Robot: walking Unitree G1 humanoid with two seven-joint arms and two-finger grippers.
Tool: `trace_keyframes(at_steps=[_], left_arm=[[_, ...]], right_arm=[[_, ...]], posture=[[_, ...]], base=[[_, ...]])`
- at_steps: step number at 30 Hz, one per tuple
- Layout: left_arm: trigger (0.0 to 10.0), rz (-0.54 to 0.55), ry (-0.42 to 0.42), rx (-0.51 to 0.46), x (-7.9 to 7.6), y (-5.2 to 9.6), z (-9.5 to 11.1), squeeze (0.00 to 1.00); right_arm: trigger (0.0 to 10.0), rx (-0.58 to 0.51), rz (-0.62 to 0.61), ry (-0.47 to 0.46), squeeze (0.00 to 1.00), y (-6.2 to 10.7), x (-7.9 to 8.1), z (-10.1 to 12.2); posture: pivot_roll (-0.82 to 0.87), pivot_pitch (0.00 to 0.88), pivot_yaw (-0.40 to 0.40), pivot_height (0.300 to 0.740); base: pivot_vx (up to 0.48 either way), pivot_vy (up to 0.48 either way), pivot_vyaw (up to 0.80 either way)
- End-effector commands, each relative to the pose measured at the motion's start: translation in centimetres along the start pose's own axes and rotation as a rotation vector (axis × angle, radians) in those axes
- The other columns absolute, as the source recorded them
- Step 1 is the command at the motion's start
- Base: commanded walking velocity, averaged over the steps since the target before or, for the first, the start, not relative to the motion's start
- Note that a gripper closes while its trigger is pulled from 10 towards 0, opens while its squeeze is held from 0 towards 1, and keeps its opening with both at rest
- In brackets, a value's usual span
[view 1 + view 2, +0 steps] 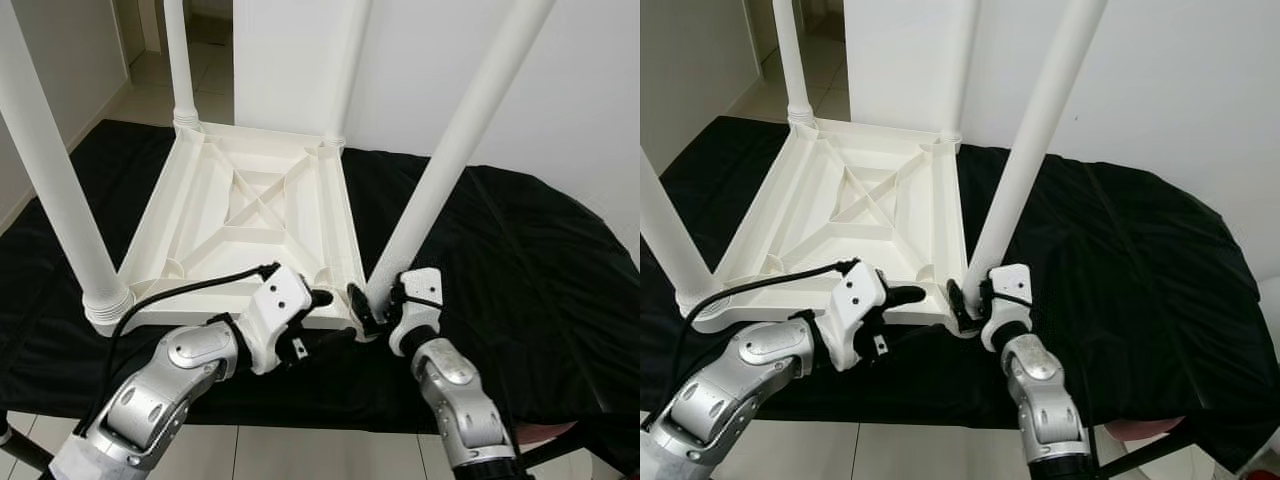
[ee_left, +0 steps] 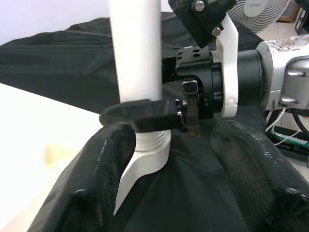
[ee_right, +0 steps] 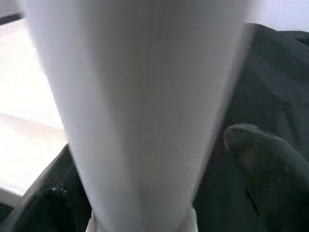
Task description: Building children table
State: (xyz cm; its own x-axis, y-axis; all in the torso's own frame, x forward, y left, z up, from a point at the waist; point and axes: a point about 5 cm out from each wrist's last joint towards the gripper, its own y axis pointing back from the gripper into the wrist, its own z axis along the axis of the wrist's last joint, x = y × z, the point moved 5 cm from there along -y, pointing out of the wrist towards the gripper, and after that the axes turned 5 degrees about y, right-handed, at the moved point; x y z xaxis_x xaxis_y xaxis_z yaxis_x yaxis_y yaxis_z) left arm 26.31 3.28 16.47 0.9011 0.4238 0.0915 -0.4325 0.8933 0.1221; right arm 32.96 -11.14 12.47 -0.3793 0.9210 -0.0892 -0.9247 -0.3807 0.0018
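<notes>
— Left wrist view first: what's the right gripper (image 1: 372, 303) got?
— Fingers open round the base of the near-right leg (image 1: 455, 150). Left gripper (image 1: 322, 303) spread wide just beside that corner, holding nothing.
— And the table (image 1: 250, 215)?
— Upside down on the black cloth (image 1: 520, 260), legs up.

Four upright table legs (image 1: 452, 148) fencing the upturned tabletop (image 1: 250, 215), right pincer (image 1: 372, 305) crowding near leg's base, black cloth (image 1: 520, 260) open rightward

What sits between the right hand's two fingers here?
The near-right table leg, just above its socket. The right hand straddles it; the left wrist view shows one finger against the leg.
</notes>
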Motion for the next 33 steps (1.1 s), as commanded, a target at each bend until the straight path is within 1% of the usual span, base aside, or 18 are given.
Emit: trace_keyframes(at_steps=[1,3,4,6,7,9,11,15,16,17,18,19,21,24,28,31,32,33], left_arm=[[10.0,-0.056,-0.015,0.015,-0.7,-0.2,-0.4,0.00],[10.0,-0.061,-0.019,0.018,-0.9,-0.3,-0.5,0.00],[10.0,-0.061,-0.019,0.018,-0.9,-0.3,-0.5,0.00],[10.0,-0.070,-0.023,0.020,-1.1,-0.3,-0.6,0.00],[10.0,-0.070,-0.023,0.020,-1.1,-0.3,-0.6,0.00],[10.0,-0.074,-0.023,0.020,-1.1,-0.4,-0.6,0.00],[10.0,-0.079,-0.024,0.019,-1.0,-0.5,-0.5,0.00],[10.0,-0.084,-0.025,0.018,-0.9,-0.4,-0.4,0.00],[10.0,-0.084,-0.025,0.017,-0.9,-0.5,-0.3,0.00],[10.0,-0.082,-0.024,0.016,-0.8,-0.5,-0.3,0.00],[10.0,-0.082,-0.024,0.016,-0.8,-0.5,-0.3,0.00],[10.0,-0.087,-0.024,0.016,-0.9,-0.5,-0.3,0.00],[10.0,-0.088,-0.032,0.020,-0.9,-0.5,-0.3,0.00],[10.0,-0.089,-0.029,0.018,-0.9,-0.4,-0.2,0.00],[10.0,-0.084,-0.024,0.021,-0.7,-0.2,-0.1,0.00],[10.0,-0.074,-0.014,0.023,-0.5,-0.2,-0.2,0.00],[10.0,-0.068,0.001,0.001,-0.4,-0.2,0.1,0.00],[10.0,-0.068,0.001,0.001,-0.4,-0.2,0.1,0.00]], right_arm=[[10.0,-0.019,0.097,0.020,0.00,0.5,-0.3,0.2],[10.0,-0.029,0.207,0.046,0.00,0.6,-0.2,0.3],[10.0,-0.029,0.207,0.046,0.00,0.6,-0.2,0.3],[10.0,-0.040,0.291,0.069,0.00,0.5,-0.3,0.4],[10.0,-0.040,0.291,0.069,0.00,0.5,-0.3,0.4],[10.0,-0.037,0.366,0.086,0.00,0.3,-0.1,0.2],[10.0,-0.027,0.410,0.092,0.00,-0.1,0.1,0.0],[10.0,-0.013,0.430,0.104,0.00,-0.7,0.1,-0.2],[9.6,-0.004,0.447,0.110,0.00,-1.0,0.1,-0.4],[8.9,0.003,0.453,0.110,0.00,-1.3,0.0,-0.6],[8.9,0.003,0.453,0.110,0.00,-1.3,0.0,-0.6],[4.0,0.008,0.477,0.114,0.00,-1.4,0.1,-1.0],[0.0,0.020,0.491,0.114,0.00,-1.7,0.2,-1.4],[0.0,0.023,0.501,0.109,0.00,-1.8,0.2,-1.7],[0.0,0.026,0.534,0.096,0.00,-1.4,0.5,-1.9],[0.0,0.037,0.533,0.068,0.00,-1.2,0.4,-2.2],[0.0,0.029,0.521,0.075,0.00,-1.0,0.4,-2.1],[0.0,0.029,0.521,0.075,0.00,-1.0,0.4,-2.1]], posture=[[0.01,0.000,-0.109,0.740],[0.01,0.000,-0.107,0.740],[0.01,0.000,-0.107,0.740],[0.01,0.000,-0.108,0.740],[0.01,0.000,-0.108,0.740],[0.01,0.000,-0.102,0.740],[0.01,0.000,-0.103,0.740],[0.01,0.000,-0.100,0.740],[0.01,0.000,-0.098,0.740],[0.02,0.000,-0.100,0.740],[0.02,0.000,-0.100,0.740],[0.02,0.000,-0.101,0.740],[0.03,0.000,-0.106,0.740],[0.03,0.000,-0.115,0.740],[0.03,0.000,-0.121,0.740],[0.02,0.000,-0.127,0.740],[0.02,0.000,-0.128,0.740],[0.02,0.000,-0.128,0.740]], base=[[0.000,0.000,0.00],[0.000,0.000,0.00],[0.000,0.000,0.00],[0.000,0.000,0.00],[0.000,0.000,0.00],[0.000,0.000,0.00],[0.000,0.000,0.00],[0.000,0.000,0.00],[0.000,0.000,0.00],[0.000,0.000,0.00],[0.000,0.000,0.00],[0.000,0.000,0.00],[0.000,0.000,0.00],[0.000,0.000,0.00],[0.000,0.000,0.00],[0.000,0.000,0.00],[0.000,0.000,0.00],[0.000,0.000,0.00]])
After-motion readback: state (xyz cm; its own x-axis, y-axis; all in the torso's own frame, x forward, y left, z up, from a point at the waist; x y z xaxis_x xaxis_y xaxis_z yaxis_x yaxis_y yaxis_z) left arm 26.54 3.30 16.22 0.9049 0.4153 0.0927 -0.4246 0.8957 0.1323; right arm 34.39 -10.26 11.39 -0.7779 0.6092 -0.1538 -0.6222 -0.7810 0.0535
